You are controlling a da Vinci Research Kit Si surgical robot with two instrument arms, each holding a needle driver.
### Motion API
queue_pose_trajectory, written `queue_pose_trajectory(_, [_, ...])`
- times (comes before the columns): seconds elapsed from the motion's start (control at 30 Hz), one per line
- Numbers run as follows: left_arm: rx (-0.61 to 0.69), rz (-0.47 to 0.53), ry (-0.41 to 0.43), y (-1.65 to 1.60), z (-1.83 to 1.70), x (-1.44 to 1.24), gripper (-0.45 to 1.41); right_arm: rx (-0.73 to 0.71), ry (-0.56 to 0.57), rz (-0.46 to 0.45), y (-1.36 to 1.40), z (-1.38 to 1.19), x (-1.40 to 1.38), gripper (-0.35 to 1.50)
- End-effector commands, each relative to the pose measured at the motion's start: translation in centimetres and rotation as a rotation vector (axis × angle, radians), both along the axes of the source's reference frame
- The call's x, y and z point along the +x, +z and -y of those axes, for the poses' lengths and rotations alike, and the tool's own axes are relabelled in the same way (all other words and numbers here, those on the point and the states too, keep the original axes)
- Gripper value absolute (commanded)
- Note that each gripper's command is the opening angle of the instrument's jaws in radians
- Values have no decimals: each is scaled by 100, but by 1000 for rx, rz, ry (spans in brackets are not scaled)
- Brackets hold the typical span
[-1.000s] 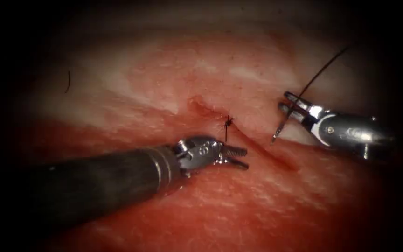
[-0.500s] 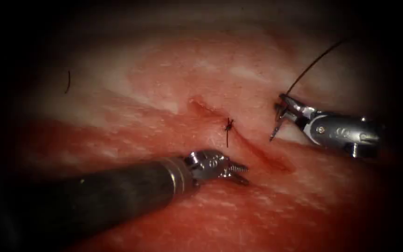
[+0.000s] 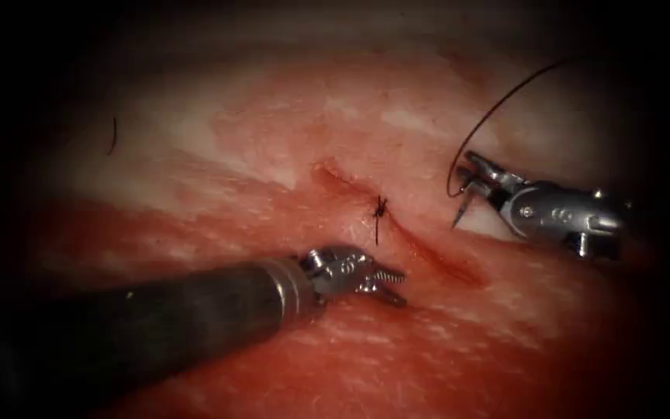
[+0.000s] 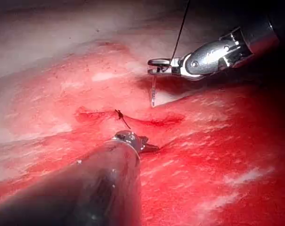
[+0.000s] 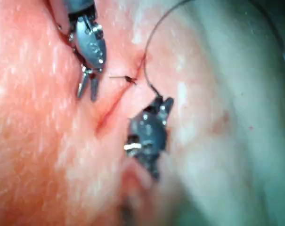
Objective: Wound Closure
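The cut point(image 3: 428, 252) runs diagonally across the tissue point(image 3: 288, 116), with one tied knot point(image 3: 380, 206) on it and a short tail hanging down. My right tool point(image 3: 473, 175) hovers just right of the cut, shut on the curved needle point(image 3: 461, 209) near its rear end. The needle tip points down at the tissue and is not in it. Thread point(image 3: 505, 101) arcs from the needle up and to the right. My left tool point(image 3: 388, 285) lies left of the cut below the knot, open and holding nothing. The left wrist view has the needle point(image 4: 153, 94) hanging under the right tool point(image 4: 156, 63).
A loose cut piece of thread point(image 3: 112, 136) lies on the pale tissue far to the left. Red fluid wets the lower tissue point(image 3: 443, 349). In the right wrist view the left tool point(image 5: 87, 88) sits beside the knot point(image 5: 129, 80), across the cut from my right tool point(image 5: 161, 104).
The right tool drifted slightly left with the needle, and the thread behind it bowed into a curve. The left tool slid down and a little left, its jaws staying open.
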State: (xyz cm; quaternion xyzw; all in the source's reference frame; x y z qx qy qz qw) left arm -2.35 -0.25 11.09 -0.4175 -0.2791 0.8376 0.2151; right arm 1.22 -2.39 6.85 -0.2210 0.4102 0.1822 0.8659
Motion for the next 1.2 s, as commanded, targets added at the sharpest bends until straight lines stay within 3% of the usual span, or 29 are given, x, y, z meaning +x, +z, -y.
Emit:
queue_pose_trajectory(0.03, [-19,4,-24,0,-4,-8,4,0,-1,-4,4,-2,7,-35])
queue_pose_trajectory(0.23, [-34,31,-48,-20,-20,-7,-3,0,-2,-10,2,-2,7,-35])
queue_pose_trajectory(0.7, [-54,17,-56,46,-25,-8,-7,-7,-10,-15,3,0,12,-35])
queue_pose_trajectory(1.2, [-26,3,-23,37,-4,-4,-3,-49,-38,3,14,1,22,-35])
